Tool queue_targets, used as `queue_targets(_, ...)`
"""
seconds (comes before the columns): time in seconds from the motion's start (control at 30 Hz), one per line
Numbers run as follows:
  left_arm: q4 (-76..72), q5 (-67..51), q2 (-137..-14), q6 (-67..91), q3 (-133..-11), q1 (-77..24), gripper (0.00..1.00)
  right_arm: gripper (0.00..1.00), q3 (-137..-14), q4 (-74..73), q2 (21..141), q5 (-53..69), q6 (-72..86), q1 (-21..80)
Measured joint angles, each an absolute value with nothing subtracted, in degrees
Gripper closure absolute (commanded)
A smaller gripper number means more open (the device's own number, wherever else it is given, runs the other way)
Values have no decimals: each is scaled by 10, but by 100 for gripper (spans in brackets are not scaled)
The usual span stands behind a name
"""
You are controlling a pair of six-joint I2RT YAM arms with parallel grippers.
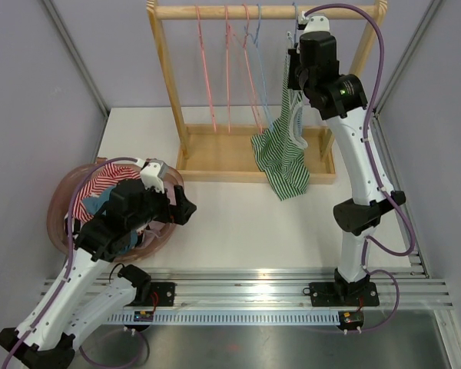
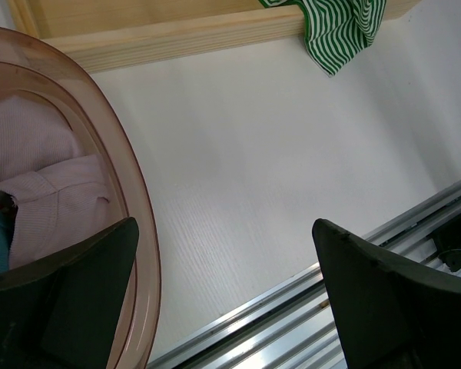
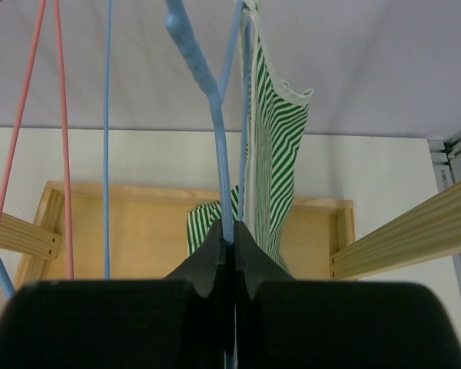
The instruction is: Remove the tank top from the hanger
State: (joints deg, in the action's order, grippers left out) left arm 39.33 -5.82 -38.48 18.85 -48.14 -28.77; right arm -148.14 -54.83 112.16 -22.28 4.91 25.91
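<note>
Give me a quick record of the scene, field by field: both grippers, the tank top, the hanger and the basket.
right gripper: shut on the blue hanger wire
tank top: green-and-white striped, hanging on that hanger, lower end draped over the rack base
left gripper: open, holding nothing, beside the basket
basket: pink, clothes inside

The rack is pale, bare wood with fine lines in it. On it hangs the tank top, soft striped cloth, on a blue hanger that looks like smooth plastic. Under the rack, the tabletop is white and matt. Left of the rack, the tub is shiny see-through plastic.
</note>
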Motion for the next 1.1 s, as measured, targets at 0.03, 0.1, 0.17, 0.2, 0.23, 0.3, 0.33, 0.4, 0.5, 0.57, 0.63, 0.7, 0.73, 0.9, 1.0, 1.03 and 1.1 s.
queue_targets(0.03, 393, -58, -385, 189, -481, -288, 1, 100, -1482, -548, 1122, -222, 49, 259)
queue_targets(0.1, 393, -57, -385, 189, -481, -289, 1, 100, -1482, -548, 1121, -218, 50, 259)
queue_targets(0.17, 393, -57, -385, 189, -481, -291, 1, 100, -1482, -548, 1120, -214, 50, 259)
queue_targets(0.2, 393, -57, -385, 189, -481, -292, 1, 100, -1482, -548, 1119, -213, 50, 259)
queue_targets(0.23, 393, -57, -385, 189, -481, -293, 1, 100, -1482, -548, 1116, -211, 50, 259)
queue_targets(0.3, 393, -55, -385, 189, -481, -296, 1, 100, -1482, -547, 1109, -204, 50, 259)
queue_targets(0.33, 393, -55, -385, 189, -481, -297, 1, 100, -1482, -547, 1104, -202, 50, 259)
queue_targets(0.4, 393, -53, -385, 189, -481, -299, 1, 100, -1484, -548, 1092, -198, 50, 259)
queue_targets(0.5, 393, -51, -385, 189, -481, -302, 1, 100, -1487, -547, 1071, -192, 50, 259)
queue_targets(0.57, 393, -51, -383, 189, -481, -303, 1, 100, -1487, -547, 1056, -188, 52, 259)
queue_targets(0.63, 393, -50, -382, 189, -481, -304, 1, 100, -1486, -548, 1038, -180, 57, 259)
queue_targets(0.7, 393, -49, -378, 189, -481, -305, 1, 100, -1461, -544, 1007, -168, 63, 258)
queue_targets(0.73, 392, -49, -376, 189, -481, -305, 1, 100, -1446, -544, 992, -161, 67, 258)
queue_targets(0.9, 389, -47, -380, 189, -483, -313, 1, 100, -1287, -530, 863, -112, 96, 258)
queue_targets(1.0, 395, -38, -393, 190, -501, -326, 1, 100, -1172, -530, 767, -86, 113, 258)
queue_targets(1.03, 396, -33, -399, 191, -513, -333, 1, 100, -1147, -531, 743, -79, 117, 258)
queue_targets(1.1, 403, -20, -407, 191, -543, -350, 1, 100, -1089, -535, 686, -63, 125, 258)
